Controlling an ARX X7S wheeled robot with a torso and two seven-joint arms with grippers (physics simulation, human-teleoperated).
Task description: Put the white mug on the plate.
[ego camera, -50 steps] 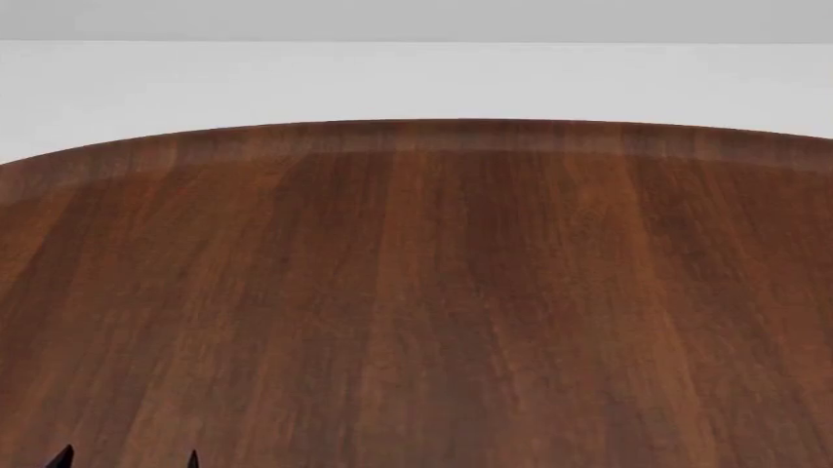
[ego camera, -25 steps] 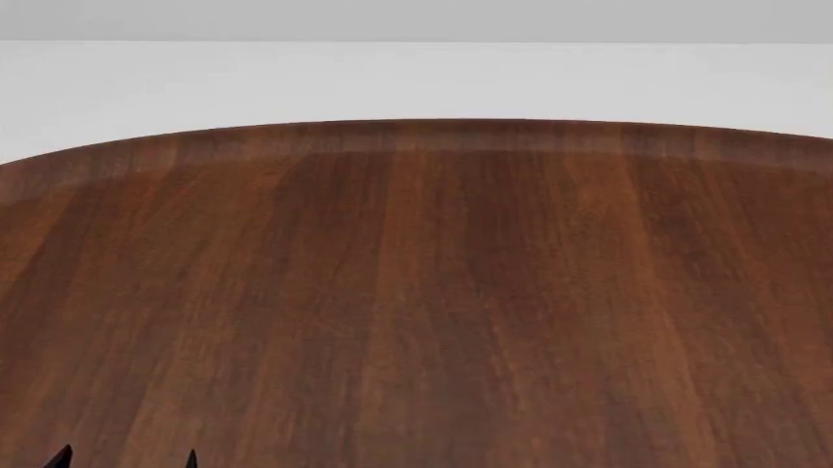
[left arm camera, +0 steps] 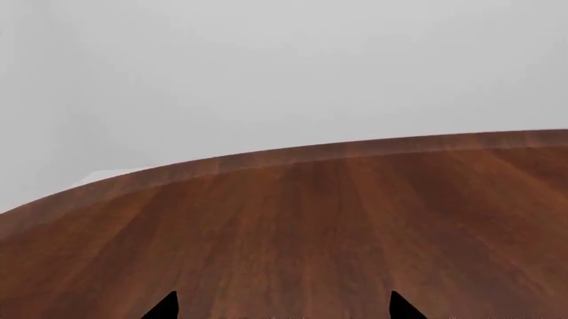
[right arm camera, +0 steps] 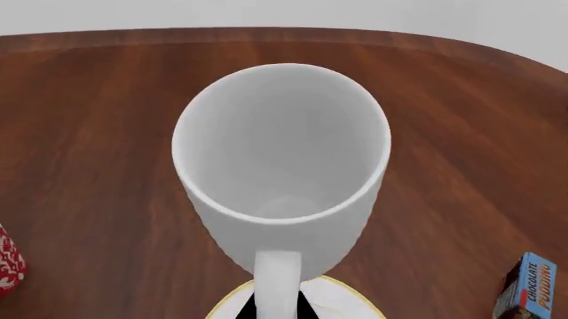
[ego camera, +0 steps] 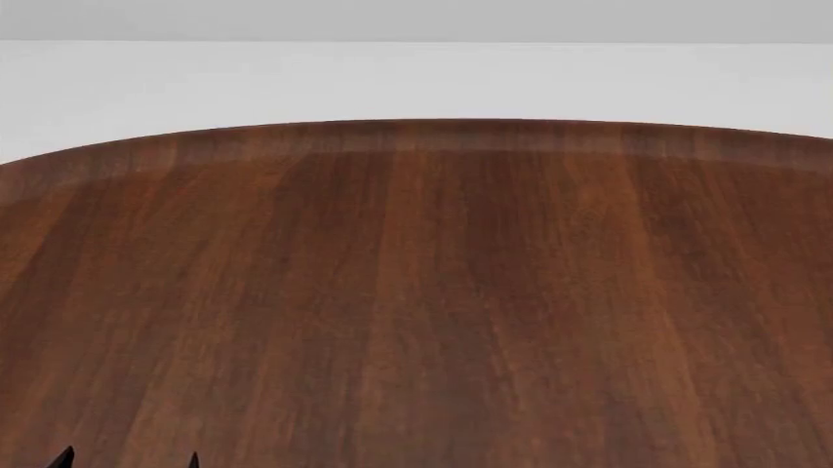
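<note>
Pinching the handle of the tall glossy white mug [right arm camera: 282, 149], the right tool [right arm camera: 277, 307] shows only as dark slivers either side of that handle, closed on it as far as I can judge. The mug hangs rim-up over the brown wooden round table [right arm camera: 106, 133]. Taking its handle as 6 o'clock, a sliver of the round white plate with a yellowish-gold rim [right arm camera: 342, 299] peeps out beneath it at about 5 to 7 o'clock.

The main risk is misplacement. If the mug's base is not well inside the rim, it could land on the edge and tip or slide off. A grip on the handle alone may also let the mug swing or rotate during the descent. The red patterned mug [right arm camera: 9, 262] at about 8 o'clock and the blue chocolate pudding box [right arm camera: 529, 287] at about 4 o'clock stand apart, so a wide sideways drift could knock them.

The left tool [left arm camera: 282, 309] has its two dark tips spread wide over bare wood, holding nothing, and sits at about 7 o'clock in the head view.

Most of the plate, the mug's base and the gap between them are hidden. The head view shows neither mug nor plate.
</note>
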